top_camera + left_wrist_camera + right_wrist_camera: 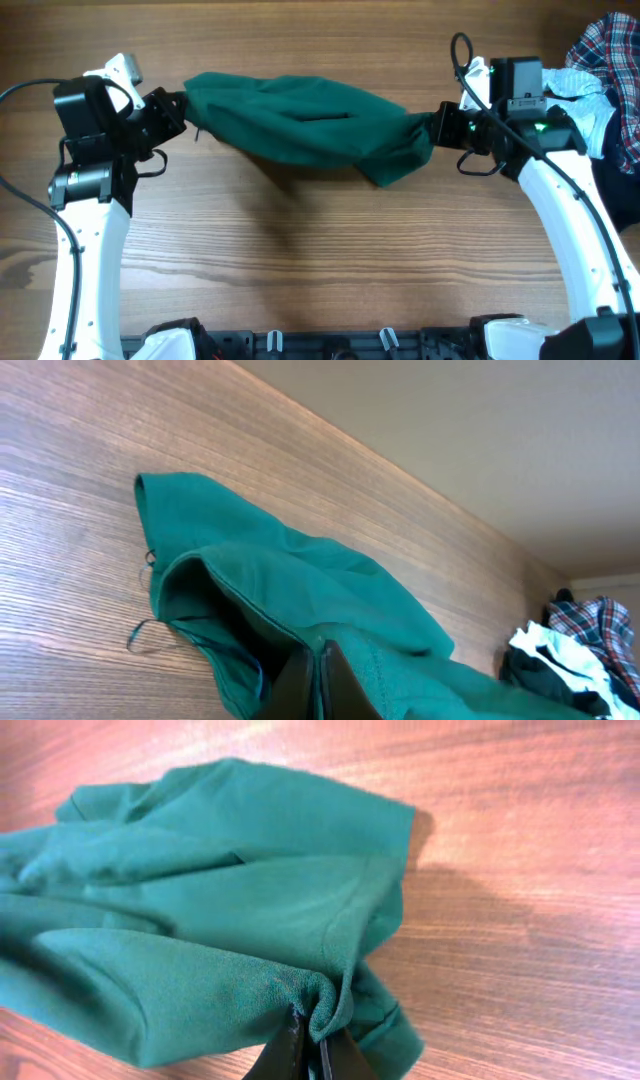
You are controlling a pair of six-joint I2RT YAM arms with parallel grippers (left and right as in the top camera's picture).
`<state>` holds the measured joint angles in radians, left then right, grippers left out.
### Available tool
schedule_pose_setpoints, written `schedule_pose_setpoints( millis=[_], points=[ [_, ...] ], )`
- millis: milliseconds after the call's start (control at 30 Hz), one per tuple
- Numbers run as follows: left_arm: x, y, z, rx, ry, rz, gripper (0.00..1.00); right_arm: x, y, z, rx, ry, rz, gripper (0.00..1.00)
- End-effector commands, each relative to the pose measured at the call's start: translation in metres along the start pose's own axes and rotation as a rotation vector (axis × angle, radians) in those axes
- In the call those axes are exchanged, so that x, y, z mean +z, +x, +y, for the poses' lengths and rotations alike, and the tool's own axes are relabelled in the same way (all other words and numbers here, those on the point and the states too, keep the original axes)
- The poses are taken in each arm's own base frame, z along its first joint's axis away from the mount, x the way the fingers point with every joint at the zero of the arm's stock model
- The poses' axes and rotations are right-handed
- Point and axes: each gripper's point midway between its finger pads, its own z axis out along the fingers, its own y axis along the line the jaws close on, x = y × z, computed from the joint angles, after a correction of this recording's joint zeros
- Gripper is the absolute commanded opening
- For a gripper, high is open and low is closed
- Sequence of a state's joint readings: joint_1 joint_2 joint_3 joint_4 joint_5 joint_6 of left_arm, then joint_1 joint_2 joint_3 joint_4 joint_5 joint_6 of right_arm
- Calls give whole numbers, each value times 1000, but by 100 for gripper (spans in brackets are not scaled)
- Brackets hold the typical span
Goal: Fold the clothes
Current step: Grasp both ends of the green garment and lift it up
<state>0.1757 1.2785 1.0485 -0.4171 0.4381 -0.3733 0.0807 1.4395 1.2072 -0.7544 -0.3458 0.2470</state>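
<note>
Suspended green garment (pixel 300 120) spans left gripper (pixel 182 108), 9 o'clock, to right gripper (pixel 436 125), 3 o'clock. Both pinch bunched cloth. Risk: thin hold slips under tension, one end drops.

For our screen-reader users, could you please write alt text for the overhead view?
A dark green garment is stretched over a wooden table between the left claw and right claw, each shut on one end. More clothes, plaid, white and black, lie heaped at the right edge.
</note>
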Motion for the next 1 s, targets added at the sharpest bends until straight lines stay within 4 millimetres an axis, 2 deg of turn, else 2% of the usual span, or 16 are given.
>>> schedule_pose_setpoints(
  millis=[0,100,200,433,667,833,967],
  points=[
    [-10,-14,-8,52,-5,-51,4,-25,-16,4,-60,36,-78,4],
    [-15,-16,-17,62,5,-48,4,-43,-24,6,-89,66,-104,4],
    [-23,-23,-35,116,19,-67,4,-65,-39,13,-128,89,-142,4],
    [-46,-48,-64,173,0,-121,4,-111,-72,33,-183,96,-254,4],
    [-83,-85,-85,204,-37,-230,4,-153,-89,37,-220,173,-329,4],
    [-106,-100,-101,239,-27,-274,4,-176,-97,47,-238,169,-373,4],
    [-120,-107,-107,244,-37,-306,4,-201,-104,55,-251,179,-425,4]
  ],
)
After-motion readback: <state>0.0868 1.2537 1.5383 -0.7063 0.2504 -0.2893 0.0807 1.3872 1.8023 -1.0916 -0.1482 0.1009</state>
